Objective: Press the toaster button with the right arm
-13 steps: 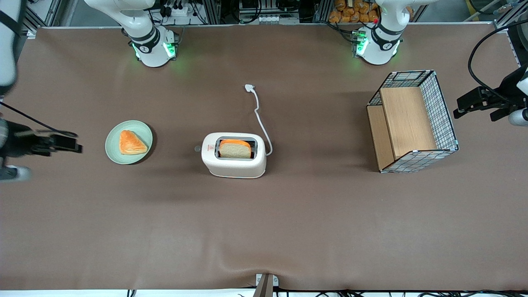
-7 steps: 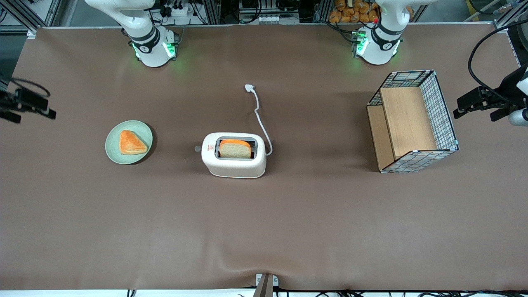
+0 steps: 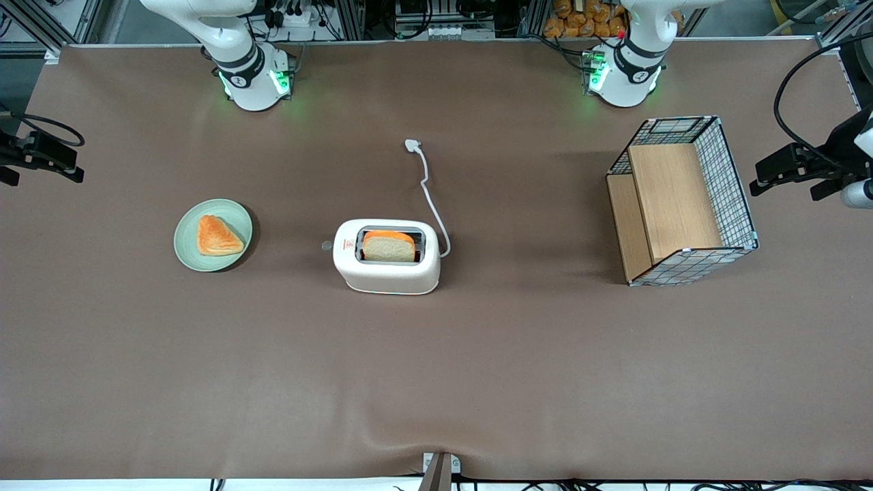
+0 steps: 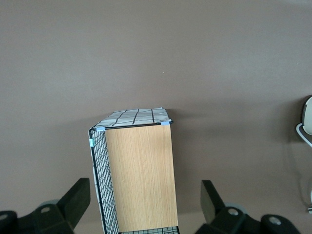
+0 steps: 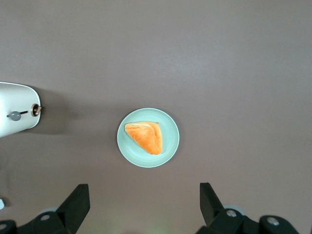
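Note:
The white toaster (image 3: 387, 258) stands mid-table with a slice of bread in its slot and its white cord (image 3: 430, 194) trailing away from the front camera. Its small grey button (image 3: 327, 245) sticks out of the end wall that faces the working arm's end of the table. The right wrist view shows the toaster (image 5: 17, 100) end-on, with the button (image 5: 14, 115) on its lever. My right arm's gripper (image 3: 42, 155) hovers at the working arm's table end, well apart from the toaster. The gripper (image 5: 144, 192) is open and holds nothing.
A pale green plate (image 3: 235, 215) with a triangular pastry (image 3: 217, 236) lies between the gripper and the toaster, and shows below the gripper as a plate (image 5: 170, 146). A wire basket with wooden panels (image 3: 682, 201) stands toward the parked arm's end.
My gripper has moved farther from the front camera along the table's end, most of it in the first half second. The toaster, plate and basket have not moved.

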Controlling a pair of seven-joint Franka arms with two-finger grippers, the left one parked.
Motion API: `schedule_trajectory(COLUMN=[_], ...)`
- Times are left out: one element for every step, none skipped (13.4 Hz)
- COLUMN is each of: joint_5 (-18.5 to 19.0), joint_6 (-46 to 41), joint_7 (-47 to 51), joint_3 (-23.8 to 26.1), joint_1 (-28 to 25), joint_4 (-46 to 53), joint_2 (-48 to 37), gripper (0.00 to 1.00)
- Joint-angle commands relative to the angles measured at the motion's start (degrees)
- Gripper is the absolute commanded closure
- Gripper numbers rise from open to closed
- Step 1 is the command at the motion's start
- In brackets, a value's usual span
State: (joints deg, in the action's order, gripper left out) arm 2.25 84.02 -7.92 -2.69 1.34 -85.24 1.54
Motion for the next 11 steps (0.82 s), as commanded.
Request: schedule_trajectory(joint_5=[1.5,1.5,1.4,1.4,0.7,-0.3,-0.3,-0.4,-0.3,-0.3,-0.3], joint_6=[-0.3,-0.4,-0.4,-0.3,-0.2,-0.3,-0.3,-0.1,-0.1,-0.2,-0.2], joint_7=[-0.3,-0.3,-0.3,-0.2,-0.2,-0.3,-0.3,-0.5,-0.7,-0.7,-0.7], joint_3=[0.3,0.3,0.3,0.3,0.4,0.4,0.4,0.4,0.3,0.3,0.3], joint_1=[-0.3,-0.3,-0.2,-0.4,-0.3,-0.3,-0.4,-0.3,-0.3,-0.5,-0.5], joint_4=[0.0,0.0,0.0,0.0,0.0,0.2,0.2,0.2,0.2,0.2,0.2], joint_2=[-0.8,-0.9,-0.8,-0.8,-0.8,-0.8,-0.8,-0.8,-0.8,-0.8,-0.8], gripper=[0.0,0.0,0.0,0.0,0.0,0.0,0.0,0.0,0.0,0.0,0.0])
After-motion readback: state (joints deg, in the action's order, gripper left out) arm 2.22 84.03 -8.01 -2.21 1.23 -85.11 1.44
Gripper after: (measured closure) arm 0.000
